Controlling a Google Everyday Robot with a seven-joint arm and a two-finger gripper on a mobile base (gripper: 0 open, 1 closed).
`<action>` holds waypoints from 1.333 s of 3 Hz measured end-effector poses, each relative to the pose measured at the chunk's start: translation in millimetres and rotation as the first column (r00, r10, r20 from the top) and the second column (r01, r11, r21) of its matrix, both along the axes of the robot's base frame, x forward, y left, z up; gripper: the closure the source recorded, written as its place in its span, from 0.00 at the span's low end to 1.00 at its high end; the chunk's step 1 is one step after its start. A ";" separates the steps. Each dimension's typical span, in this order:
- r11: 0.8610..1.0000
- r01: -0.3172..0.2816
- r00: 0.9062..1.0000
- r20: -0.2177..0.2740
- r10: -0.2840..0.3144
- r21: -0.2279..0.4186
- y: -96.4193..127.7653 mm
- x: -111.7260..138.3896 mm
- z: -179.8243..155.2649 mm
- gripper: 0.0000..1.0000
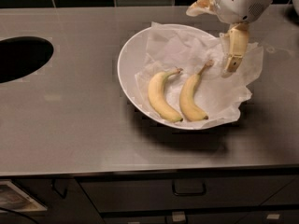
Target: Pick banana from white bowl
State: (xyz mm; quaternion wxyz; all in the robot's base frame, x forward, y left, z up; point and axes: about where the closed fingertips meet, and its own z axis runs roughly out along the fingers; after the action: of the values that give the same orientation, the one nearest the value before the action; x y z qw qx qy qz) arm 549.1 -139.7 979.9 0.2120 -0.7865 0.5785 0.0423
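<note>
**Camera view, your stock list**

1. Table point(70, 120): grey metal top filling most of the view.
2. Hole point(18, 57): dark oval opening in the table, at 9 o'clock from the bowl and well apart from it.
3. Bowl point(122, 64): white, round and shallow, standing on the table right of centre.
4. Paper point(173, 45): crumpled white sheet lining the bowl, spilling over the rim from 2 to 5 o'clock.
5. Banana point(190, 99): yellow and slim, lying on the paper in the bowl at 5 o'clock from its middle. Its long pale stem points to 1 o'clock.
6. Other banana point(160, 94): plumper, with a short hooked stem, lying on the paper at 7 o'clock from the bowl's middle. It is beside the banana and not touching it.
7. Gripper point(231, 68): cream-coloured, hanging down from the arm at the top right, over the bowl's 3 o'clock edge. Its tip is near the banana's stem end, at 3 o'clock from it, and apart. The jaws are open; nothing is seen held.
8. Drawer point(189, 189): dark front with a handle, under the table edge.
</note>
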 end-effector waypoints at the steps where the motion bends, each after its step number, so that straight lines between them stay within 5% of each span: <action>1: 0.999 -0.033 0.999 0.001 0.033 -0.030 3.5 5.9 -3.5 0.00; 2: 0.988 -0.126 0.992 0.016 0.128 -0.089 13.2 13.6 -1.7 0.00; 3: 0.962 -0.232 0.969 0.051 0.241 -0.145 25.8 18.4 5.3 0.00; 4: 0.944 -0.244 0.964 0.052 0.262 -0.221 21.4 19.5 4.6 0.00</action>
State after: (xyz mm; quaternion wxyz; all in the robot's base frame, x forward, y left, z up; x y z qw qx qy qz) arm 568.6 -118.3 984.5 0.1424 -0.8735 0.4649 -0.0248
